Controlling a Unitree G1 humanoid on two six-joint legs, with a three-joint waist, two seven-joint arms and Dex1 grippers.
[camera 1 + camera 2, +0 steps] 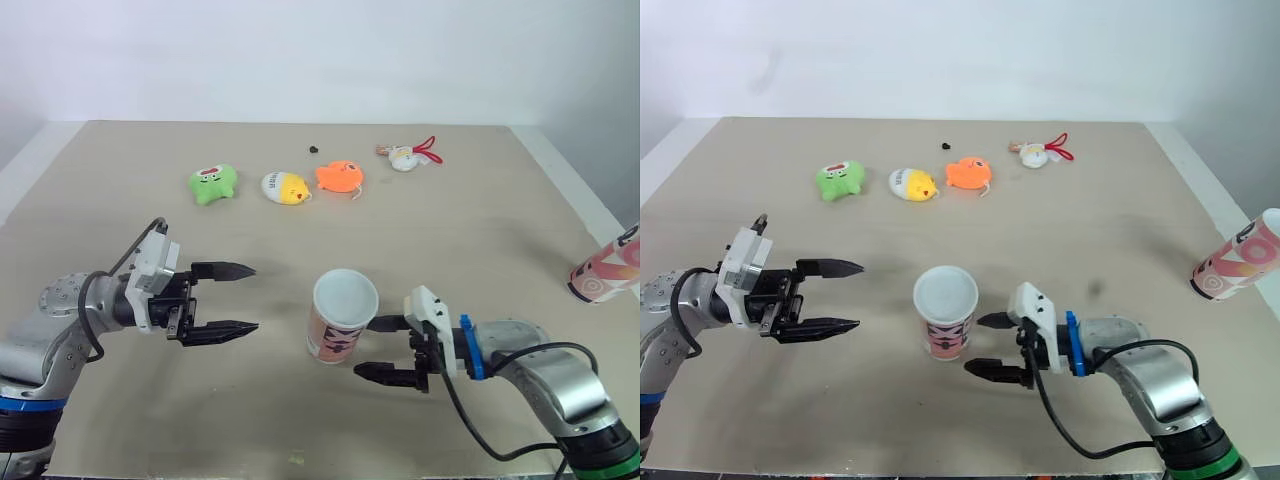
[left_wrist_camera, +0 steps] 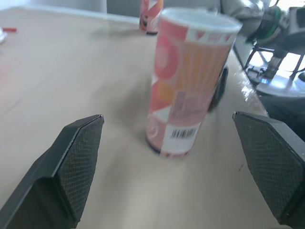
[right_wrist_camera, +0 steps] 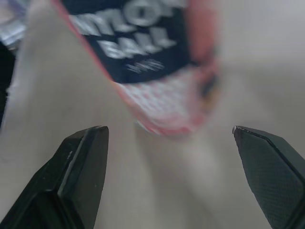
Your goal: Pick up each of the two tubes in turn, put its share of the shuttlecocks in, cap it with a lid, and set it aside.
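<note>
A pink patterned tube [image 1: 342,317] with a white top stands upright at the table's front centre. My left gripper [image 1: 240,298] is open a short way to its left, fingers pointing at it; the left wrist view shows the tube [image 2: 190,81] ahead between the fingers [image 2: 76,167]. My right gripper [image 1: 372,346] is open just right of the tube's base, one fingertip close to its wall; the tube [image 3: 152,62] looms near in the right wrist view. A second pink tube [image 1: 608,268] stands at the table's right edge.
Along the back of the table lie a green toy [image 1: 213,183], a yellow-white toy [image 1: 284,187], an orange toy [image 1: 339,177] and a white toy with red loops [image 1: 408,156]. A small dark speck [image 1: 314,149] lies behind them.
</note>
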